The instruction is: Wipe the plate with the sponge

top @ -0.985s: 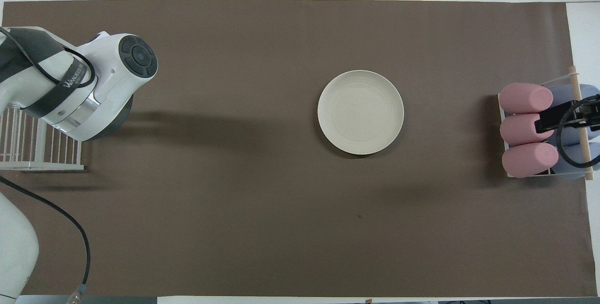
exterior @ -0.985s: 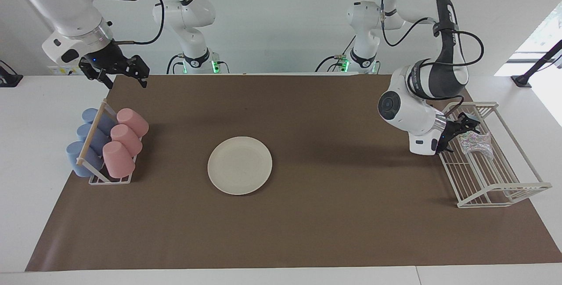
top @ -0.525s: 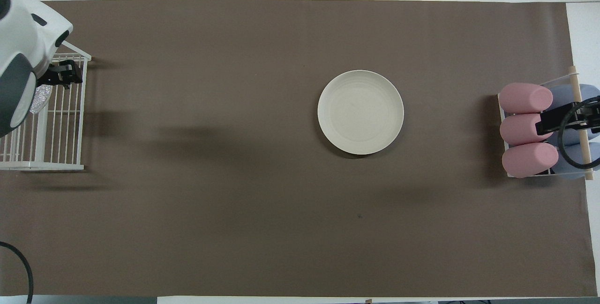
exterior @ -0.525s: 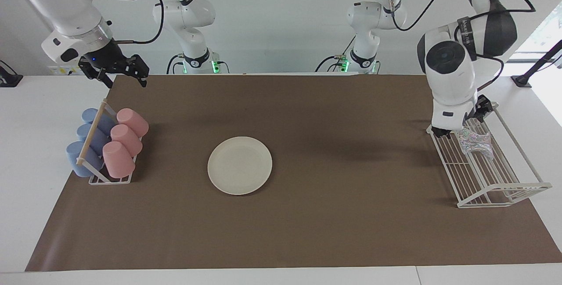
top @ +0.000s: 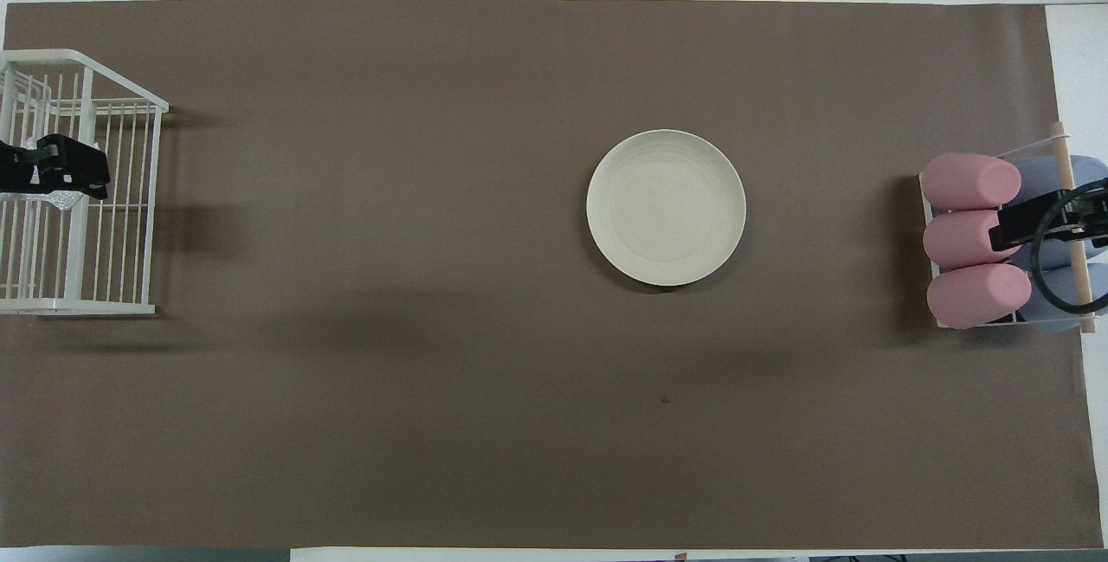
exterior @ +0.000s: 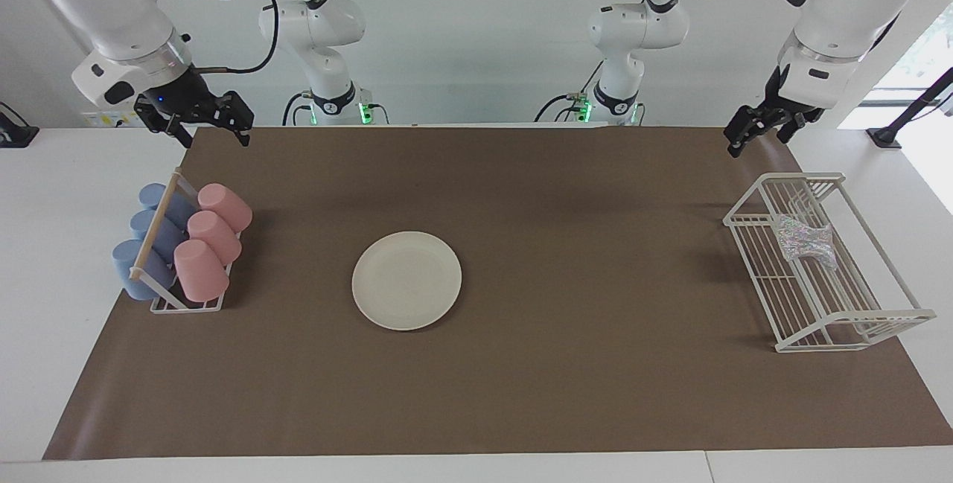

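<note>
The cream-white plate (exterior: pixel 406 280) (top: pixel 666 207) lies flat on the brown mat in the middle of the table, with nothing on it. The silvery speckled sponge (exterior: pixel 805 240) lies in the white wire rack (exterior: pixel 849 323) at the left arm's end of the table. My left gripper (exterior: pixel 758 142) hangs high over that rack, open and empty, well clear of the sponge. In the overhead view the left gripper (top: pixel 52 171) covers most of the sponge. My right gripper (exterior: pixel 214 139) waits open in the air over the cup holder, holding nothing.
A holder with pink cups (exterior: pixel 212 234) and blue cups (exterior: pixel 145 245) lying on their sides stands at the right arm's end of the table. The brown mat (exterior: pixel 566 394) spans the table between the holder and the wire rack (top: pixel 112 306).
The left arm has risen from down at the rack beside the sponge to high above it. The sponge stayed in the rack. The right arm has not moved.
</note>
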`<state>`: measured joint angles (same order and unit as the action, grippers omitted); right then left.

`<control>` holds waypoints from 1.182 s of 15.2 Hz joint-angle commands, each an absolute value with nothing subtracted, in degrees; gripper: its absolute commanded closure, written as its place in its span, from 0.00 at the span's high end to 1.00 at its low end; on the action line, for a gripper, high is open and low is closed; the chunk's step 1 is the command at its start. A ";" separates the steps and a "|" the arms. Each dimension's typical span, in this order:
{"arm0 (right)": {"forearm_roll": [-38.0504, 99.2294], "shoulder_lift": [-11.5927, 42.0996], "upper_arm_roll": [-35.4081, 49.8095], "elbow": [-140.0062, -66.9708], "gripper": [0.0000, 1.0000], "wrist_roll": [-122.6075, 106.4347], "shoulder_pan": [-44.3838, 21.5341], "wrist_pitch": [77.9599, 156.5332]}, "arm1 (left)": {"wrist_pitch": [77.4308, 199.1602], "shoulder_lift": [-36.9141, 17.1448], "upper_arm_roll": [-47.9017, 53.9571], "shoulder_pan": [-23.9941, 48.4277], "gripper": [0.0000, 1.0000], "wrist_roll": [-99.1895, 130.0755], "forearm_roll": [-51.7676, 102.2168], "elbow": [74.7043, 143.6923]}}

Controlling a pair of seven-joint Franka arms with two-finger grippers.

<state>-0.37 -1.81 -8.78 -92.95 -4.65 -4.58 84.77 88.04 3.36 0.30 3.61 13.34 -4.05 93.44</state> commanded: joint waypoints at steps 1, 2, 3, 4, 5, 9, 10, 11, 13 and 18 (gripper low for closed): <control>0.53 -3.16 -8.09 -94.22 1.00 -3.87 -3.78 84.29 | 87.98 6.42 0.61 3.52 1.00 12.39 -1.76 97.38; 0.53 -3.16 -8.09 -94.22 1.00 -3.87 -3.78 84.29 | 88.76 5.72 0.96 2.82 1.00 12.39 -0.97 96.77; 0.53 -3.16 -8.09 -94.22 1.00 -3.87 -3.78 84.29 | 89.73 4.76 1.23 1.25 1.00 12.48 1.90 95.72; 0.53 -3.16 -8.09 -94.22 1.00 -3.87 -3.78 84.29 | 90.08 3.70 1.32 0.97 1.00 12.39 3.41 93.71; 0.53 -3.16 -8.09 -94.31 1.00 -3.87 -3.69 84.29 | 89.48 3.17 1.49 1.14 1.00 12.48 3.34 92.56; 0.53 -3.16 -8.09 -94.22 1.00 -3.87 -3.78 84.29 | 86.93 1.06 2.19 1.32 1.00 12.39 1.85 89.30; 0.53 -3.16 -8.09 -94.31 1.00 -3.87 -3.78 84.29 | 86.84 1.14 2.28 1.49 1.00 12.39 1.15 89.64; 0.53 -3.16 -8.09 -94.22 1.00 -3.87 -3.78 84.29 | 86.92 1.14 2.89 1.67 1.00 12.13 -0.08 89.82; 0.53 -3.16 -8.09 -94.22 1.00 -3.87 -3.78 84.29 | 87.28 1.23 3.69 1.06 1.00 9.51 -0.70 90.09; 0.53 -3.16 -8.09 -94.22 1.00 -3.87 -3.69 84.29 | 87.28 1.41 3.78 0.97 1.00 9.14 -0.53 90.09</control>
<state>-0.37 -1.81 -8.78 -92.96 -4.65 -4.58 84.77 88.67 1.93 2.96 1.91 10.05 0.34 91.61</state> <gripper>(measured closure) 0.000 0.000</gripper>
